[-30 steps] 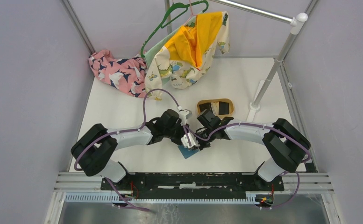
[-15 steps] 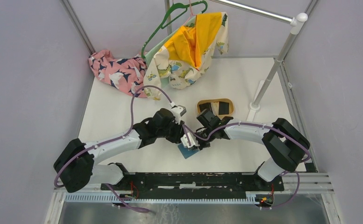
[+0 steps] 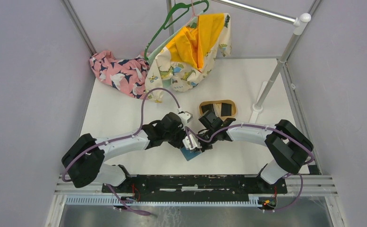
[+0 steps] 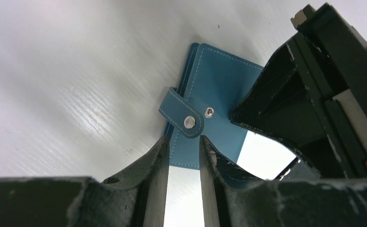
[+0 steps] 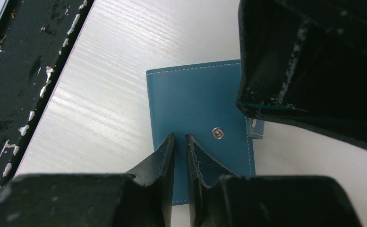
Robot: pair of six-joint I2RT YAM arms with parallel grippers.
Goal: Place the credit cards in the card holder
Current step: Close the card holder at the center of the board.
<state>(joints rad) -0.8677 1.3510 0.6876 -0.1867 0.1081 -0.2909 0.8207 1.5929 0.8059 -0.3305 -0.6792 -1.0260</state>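
The teal card holder (image 3: 191, 155) lies shut on the white table near the front edge, between both wrists. In the left wrist view the card holder (image 4: 219, 85) has its snap tab (image 4: 183, 118) lifted off the stud, just beyond my left gripper (image 4: 182, 142). That gripper is open, with bare table showing in the gap. My right gripper (image 5: 180, 137) rests on the card holder (image 5: 191, 104), jaws a narrow slit apart and nothing between them. Dark and pale credit cards (image 3: 226, 109) lie in the oval wooden tray (image 3: 202, 109) behind. From above, my left gripper (image 3: 186, 145) and right gripper (image 3: 199, 149) nearly touch.
A pink patterned cloth (image 3: 117, 73) and a yellow-and-cream garment on a green hanger (image 3: 191, 47) lie at the back. A white clothes-rack pole (image 3: 271, 85) stands at the right. The black front rail (image 5: 11, 71) runs close to the card holder.
The left jaws have opened a little wider. The left arm's elbow swung out to the left and partly back, while its gripper stayed at the card holder. The right arm held still.
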